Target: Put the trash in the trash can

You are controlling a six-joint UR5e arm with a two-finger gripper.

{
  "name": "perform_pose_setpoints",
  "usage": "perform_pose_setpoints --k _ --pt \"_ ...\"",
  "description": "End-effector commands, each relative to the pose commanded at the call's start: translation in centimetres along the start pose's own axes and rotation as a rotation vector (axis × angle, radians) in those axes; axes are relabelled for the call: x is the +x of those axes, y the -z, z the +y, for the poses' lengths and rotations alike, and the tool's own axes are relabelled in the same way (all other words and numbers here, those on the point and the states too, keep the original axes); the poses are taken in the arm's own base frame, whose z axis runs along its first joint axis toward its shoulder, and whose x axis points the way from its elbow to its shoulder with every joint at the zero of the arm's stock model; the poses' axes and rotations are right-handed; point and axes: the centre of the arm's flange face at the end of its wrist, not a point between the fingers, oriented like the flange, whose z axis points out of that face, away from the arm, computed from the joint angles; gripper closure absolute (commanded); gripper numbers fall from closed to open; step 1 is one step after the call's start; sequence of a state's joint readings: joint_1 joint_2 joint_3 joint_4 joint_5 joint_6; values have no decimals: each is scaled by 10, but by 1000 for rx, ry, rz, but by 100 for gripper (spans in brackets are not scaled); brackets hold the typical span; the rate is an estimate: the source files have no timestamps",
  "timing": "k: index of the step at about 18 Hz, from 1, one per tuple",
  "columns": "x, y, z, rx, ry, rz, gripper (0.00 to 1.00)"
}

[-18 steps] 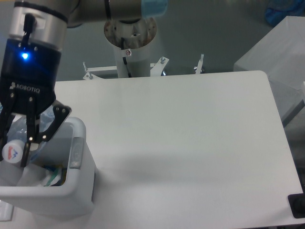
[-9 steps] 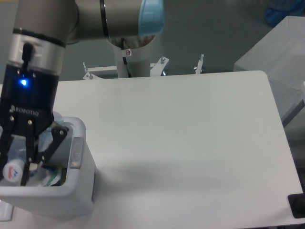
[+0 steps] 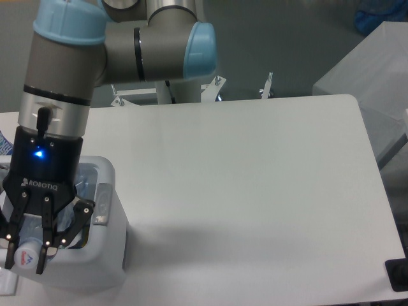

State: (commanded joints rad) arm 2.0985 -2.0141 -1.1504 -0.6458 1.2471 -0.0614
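Held above the trash can (image 3: pixel 108 210), the gripper (image 3: pixel 29 245) is pinching the bottle (image 3: pixel 24 252) between its black fingers (image 3: pixel 44 236), with the bottle's small white cap showing low between them, roughly over the bin's near rim. The rest of the clear body is hiding behind the gripper housing, so how much of it is over the bin cannot be told. The wrapper is not showing; the arm is covering most of the bin's opening, so it may be lying inside out of sight.

Judging from this, the drop is the step in hand. To do it well, the gripper should be letting go only while the bottle's length is sitting over the opening and not across the near rim, since a long, light, crinkled bottle could be tipping outward off the edge. Opening the fingers fully and lifting straight up should be keeping them from dragging the plastic back out.

The white table (image 3: pixel 255 178) is stretching away to the right of the bin.
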Motion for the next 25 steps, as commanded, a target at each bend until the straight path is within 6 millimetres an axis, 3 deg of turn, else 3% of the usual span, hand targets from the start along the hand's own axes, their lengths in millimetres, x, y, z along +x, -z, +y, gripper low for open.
perform_pose_setpoints --k 3,4,7,8,10,13,17,19,21,23,25 --pt "-3 -4 4 -10 -2 0 39" --pt "-2 -3 3 -7 -12 0 24" --pt "-2 0 3 -7 -29 -3 12" --pt "-4 0 3 -6 -29 -5 0" --pt "-19 -3 9 -22 -9 -20 0" --pt "-69 28 6 -3 38 -82 0" --pt "-136 45 2 8 63 -157 0" --pt "-157 53 4 3 61 -190 0" --pt "-184 72 16 -33 -3 -284 0" --pt "-207 78 40 -180 -110 -370 0" --pt "-213 85 54 -309 -220 -361 0"
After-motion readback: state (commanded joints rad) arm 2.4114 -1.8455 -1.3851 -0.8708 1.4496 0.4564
